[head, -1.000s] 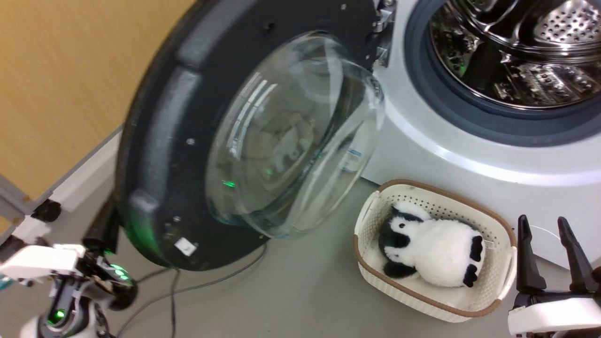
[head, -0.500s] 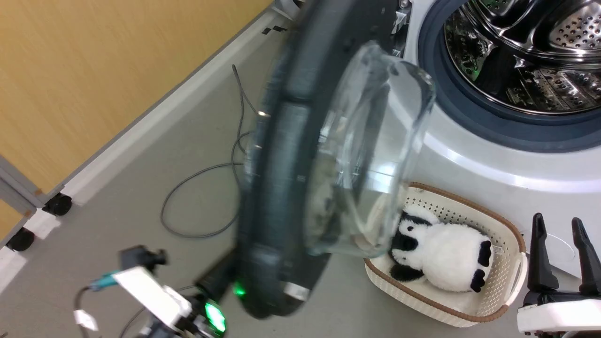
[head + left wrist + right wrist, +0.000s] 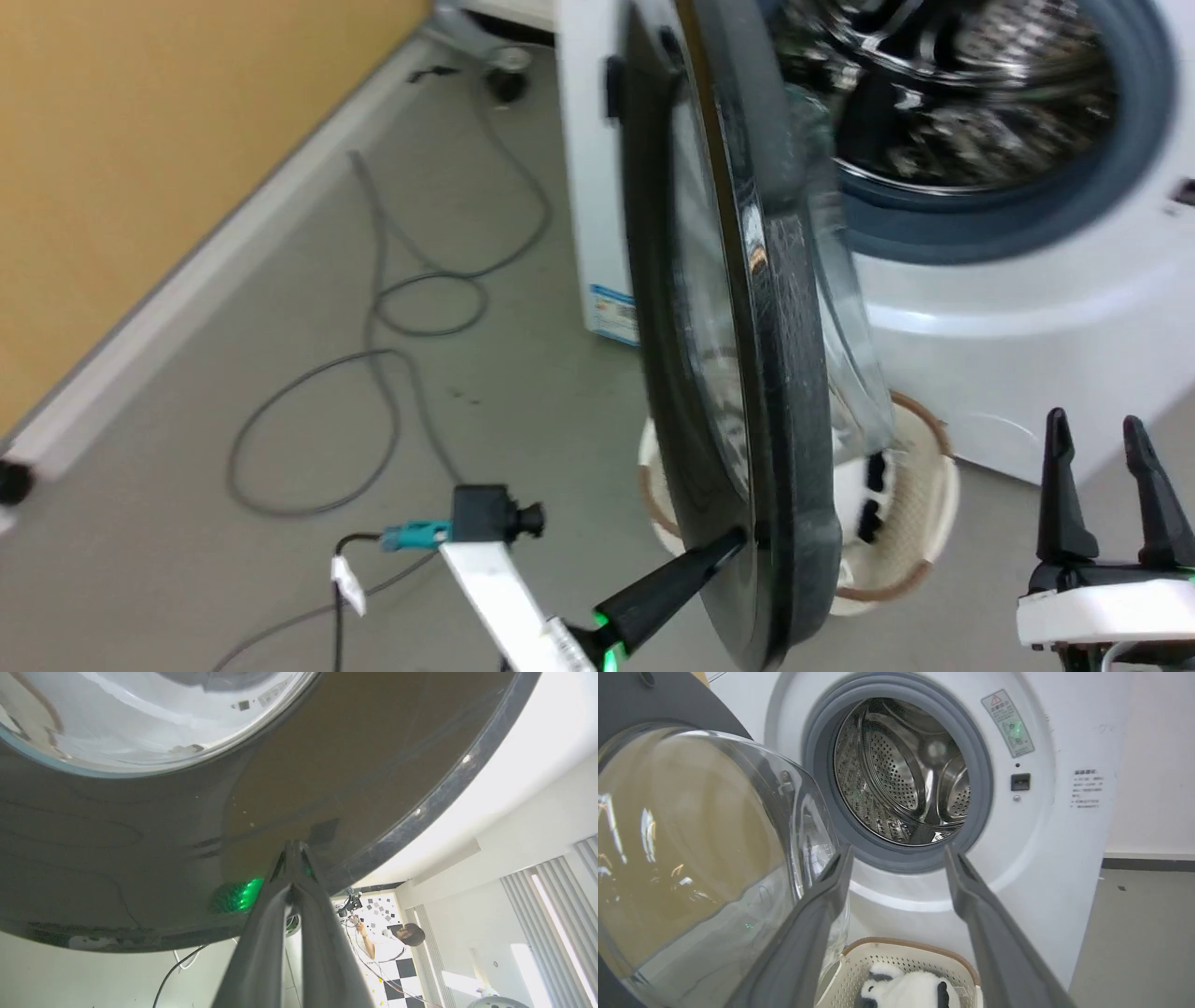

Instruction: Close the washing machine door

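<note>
The washing machine door (image 3: 784, 308) stands half open, edge-on in the head view, with its glass bowl (image 3: 691, 835) bulging toward the washing machine (image 3: 980, 308). My left gripper (image 3: 733, 541) is shut with nothing in it, its tips pressed against the door's glossy black outer rim (image 3: 327, 765) low down; the left wrist view shows the same contact of that gripper (image 3: 293, 847). My right gripper (image 3: 1095, 422) hangs open at the lower right, apart from the door. Between its spread fingers (image 3: 822, 914), the right wrist view shows the steel drum (image 3: 901, 774) and grey gasket.
A cream basket (image 3: 920, 523) with a panda plush (image 3: 906, 989) sits on the floor below the drum, partly behind the door. Grey cables (image 3: 392, 373) loop on the floor to the left, by a yellow wall (image 3: 140, 140). A person (image 3: 411, 935) sits far behind.
The door has swung from wide open toward the machine and now stands edge-on. My left gripper followed round its outer face, pushing. The head camera shifted too; the right gripper moved a little.
</note>
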`<state>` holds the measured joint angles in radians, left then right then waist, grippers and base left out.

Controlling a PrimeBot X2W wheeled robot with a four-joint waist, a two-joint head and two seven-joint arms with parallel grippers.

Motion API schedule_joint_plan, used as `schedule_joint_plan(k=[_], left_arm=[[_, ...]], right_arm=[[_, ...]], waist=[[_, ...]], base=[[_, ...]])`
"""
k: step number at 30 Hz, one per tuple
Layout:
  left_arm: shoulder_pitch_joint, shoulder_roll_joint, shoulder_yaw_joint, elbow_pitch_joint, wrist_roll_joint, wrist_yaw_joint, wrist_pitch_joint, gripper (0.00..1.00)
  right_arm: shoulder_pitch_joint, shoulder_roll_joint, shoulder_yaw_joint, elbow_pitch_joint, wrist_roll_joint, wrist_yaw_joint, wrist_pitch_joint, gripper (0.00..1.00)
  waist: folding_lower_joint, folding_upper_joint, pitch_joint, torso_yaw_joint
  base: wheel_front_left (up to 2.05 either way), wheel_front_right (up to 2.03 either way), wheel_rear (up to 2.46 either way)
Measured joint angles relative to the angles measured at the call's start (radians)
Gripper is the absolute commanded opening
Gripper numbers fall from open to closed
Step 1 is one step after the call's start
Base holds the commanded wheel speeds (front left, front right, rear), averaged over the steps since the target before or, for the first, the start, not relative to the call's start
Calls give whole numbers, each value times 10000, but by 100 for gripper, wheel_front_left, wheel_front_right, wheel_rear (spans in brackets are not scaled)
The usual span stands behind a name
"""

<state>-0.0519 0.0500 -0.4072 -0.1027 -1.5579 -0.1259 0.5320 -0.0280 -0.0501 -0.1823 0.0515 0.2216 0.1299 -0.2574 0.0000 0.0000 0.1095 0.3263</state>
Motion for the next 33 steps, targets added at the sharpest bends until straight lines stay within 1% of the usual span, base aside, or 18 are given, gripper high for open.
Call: schedule_joint_plan(k=[6,9,12,13,15,17,19,22,23,24,26,27,30,31,33], left_arm=[[-821,15,-1007,491,-102,0,-1126,0],[-1074,2,-1484,813,-339,0,-1488,0],[-1202,-13,-1697,1039,-224,0,-1881,0],[-1216,-13,-1699,1085,-29,0,-2065,0],[-1241,8,-1599,1137,420,0,-2640,0],[-1309,188,-1463,1150,1221,0,-3616,0],[-1425,569,-1402,1172,2082,0,-4661,0],[-1715,1225,-1275,1419,3616,0,-6690,0],[-1815,1358,-1166,1549,4107,-2,-7327,0],[-1920,1536,-1087,1636,4447,0,-7599,0],[-1980,1632,-602,1814,5333,8,-7839,0],[-1998,1685,-299,1877,6071,192,-7877,0],[-1992,1616,1287,1521,8673,1384,-7891,0],[-1975,1593,1687,1317,9620,1818,-7894,0],[-1851,1601,2151,989,11160,2464,-7894,0]], right_arm=[[-61,2,-109,19,2,0,0,100],[-62,0,-190,36,2,0,0,100],[-64,0,-174,67,36,0,0,100],[-63,0,-159,71,73,0,0,100],[-62,0,-150,77,82,0,0,100],[-58,0,-146,79,88,0,0,100],[-58,0,-159,59,92,0,-2,100],[-56,0,-232,-31,136,0,0,100],[-55,0,-255,-94,150,0,-2,100],[-55,0,-284,-178,150,0,0,100],[-55,2,-374,-334,148,0,0,100],[-55,0,-435,-426,148,0,-2,100],[-60,0,-512,-685,121,0,0,100],[-61,2,-514,-759,86,0,-2,100],[-68,2,-518,-940,27,0,-2,100]], waist=[[0,0,79,-1101],[0,0,114,-1603],[0,0,131,-2019],[0,0,128,-2127],[0,0,103,-2297],[0,0,33,-2386],[0,0,-58,-2431],[0,0,-187,-2446],[0,0,-226,-2441],[0,0,-267,-2434],[0,0,-346,-2392],[0,0,-385,-2359],[0,0,-486,-2262],[0,0,-519,-2240],[-1,0,-580,-2203]], base=[[0,0,0],[0,0,0],[0,0,0],[0,0,0],[0,0,0],[0,0,0],[0,0,0],[0,0,0],[0,0,0],[0,0,0],[0,0,0],[0,0,0],[0,0,0],[0,0,0],[0,0,0]])
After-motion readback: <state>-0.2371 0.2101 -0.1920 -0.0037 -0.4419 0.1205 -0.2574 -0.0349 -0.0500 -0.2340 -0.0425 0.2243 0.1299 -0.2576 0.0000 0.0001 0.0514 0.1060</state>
